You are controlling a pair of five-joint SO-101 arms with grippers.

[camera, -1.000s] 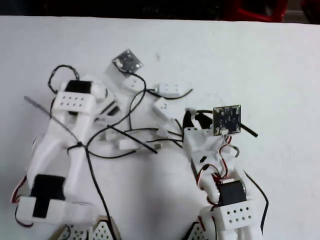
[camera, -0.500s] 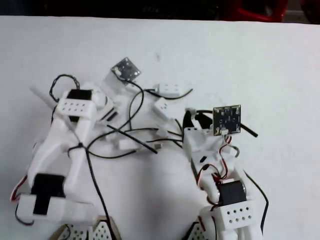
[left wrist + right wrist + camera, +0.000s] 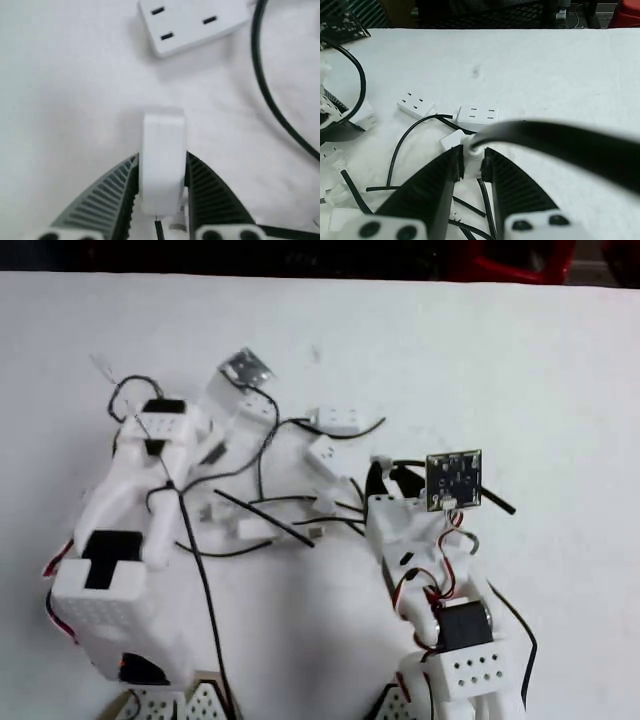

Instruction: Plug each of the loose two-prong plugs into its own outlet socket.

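In the left wrist view my left gripper [image 3: 161, 192] is shut on a white two-prong plug [image 3: 161, 160], held just above the table. A white outlet socket [image 3: 192, 22] lies a short way beyond the plug's tip. From above, the left gripper [image 3: 250, 408] sits at the table's left-middle, near an outlet block [image 3: 338, 418]. My right gripper [image 3: 472, 167] is shut on a white plug [image 3: 471, 154] with a thick black cable [image 3: 560, 137]. Two outlet blocks [image 3: 476, 115] [image 3: 415, 105] lie beyond it. In the high view the right gripper [image 3: 383, 478] is near the centre.
Thin black cables [image 3: 270, 505] loop across the table between the two arms, with small white connectors [image 3: 325, 453] among them. A black cable [image 3: 270, 95] runs beside the left gripper. The white table [image 3: 520, 360] stretches to the back and right.
The left arm has lifted its elbow toward the camera and shifted its wrist a little farther back, still holding its plug. The right arm has kept still.
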